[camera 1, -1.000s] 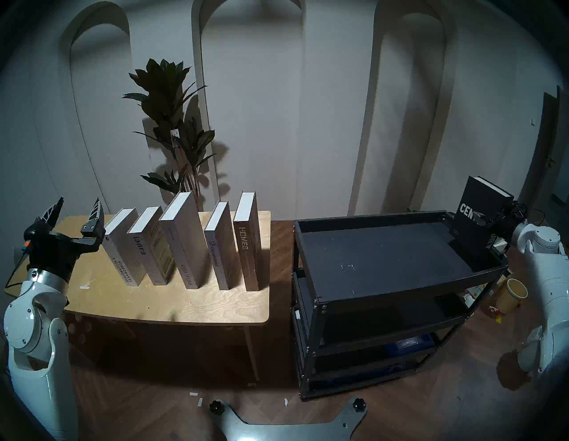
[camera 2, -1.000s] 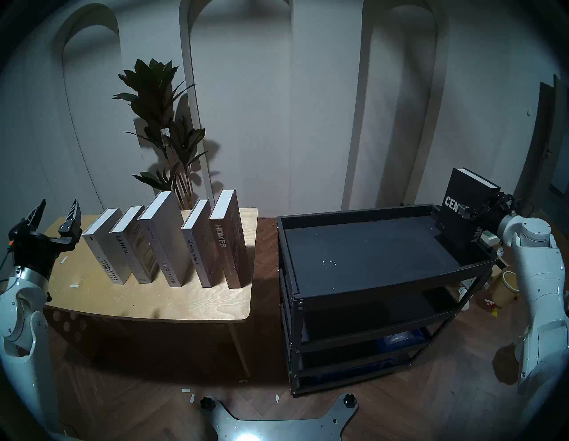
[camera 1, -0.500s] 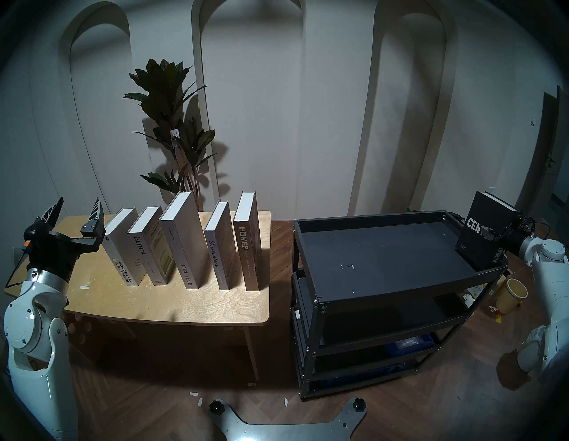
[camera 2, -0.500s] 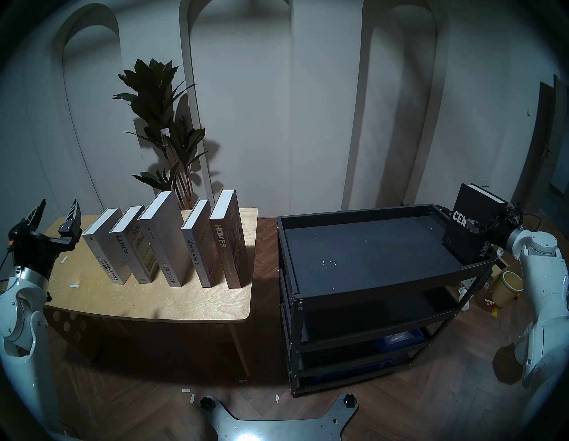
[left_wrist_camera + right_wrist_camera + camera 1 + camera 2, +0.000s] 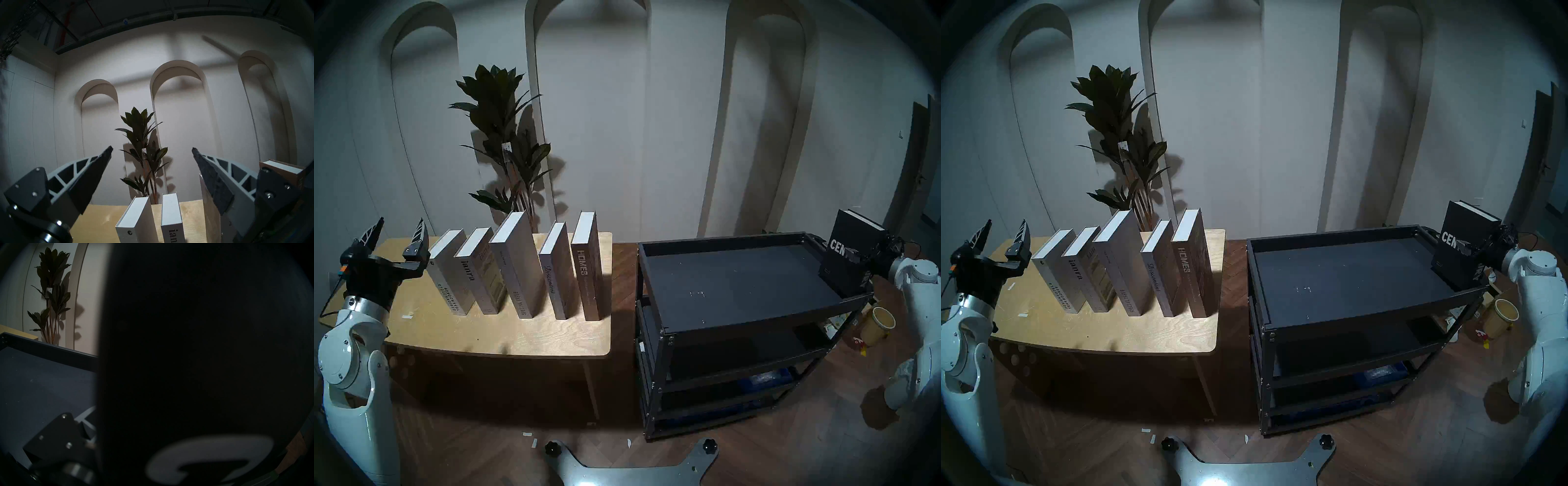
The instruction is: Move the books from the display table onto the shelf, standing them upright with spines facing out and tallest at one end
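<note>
Step in hand: the right gripper (image 5: 870,259) brings the black "CENTURY" book (image 5: 850,251) to the far right end of the shelf (image 5: 738,281); whether its foot touches the tray yet, I can't tell.
Right jaws: pinching the "CENTURY" book across its thickness, spine facing out; the wrist view is almost all black cover.
Left jaws: spread wide and empty on the left gripper (image 5: 395,237), hovering just beside the leftmost grey book.
How to do it well: I'd settle the bottom edge flat inside the rim, square the book upright, and only then let go. It looks the heaviest, so a lean at release could topple it off the end.
Row order: this one anchors the tall end, so tuck it close to the end rail.
Still waiting: five pale books (image 5: 517,268) stand spaced along the worktop (image 5: 504,336), spines out.
Materials: matte hardcovers, slab-like with crisp white page blocks; light plywood, grainy and scuffed, with rounded corners; black metal rack with a dull grey rimmed tray.
</note>
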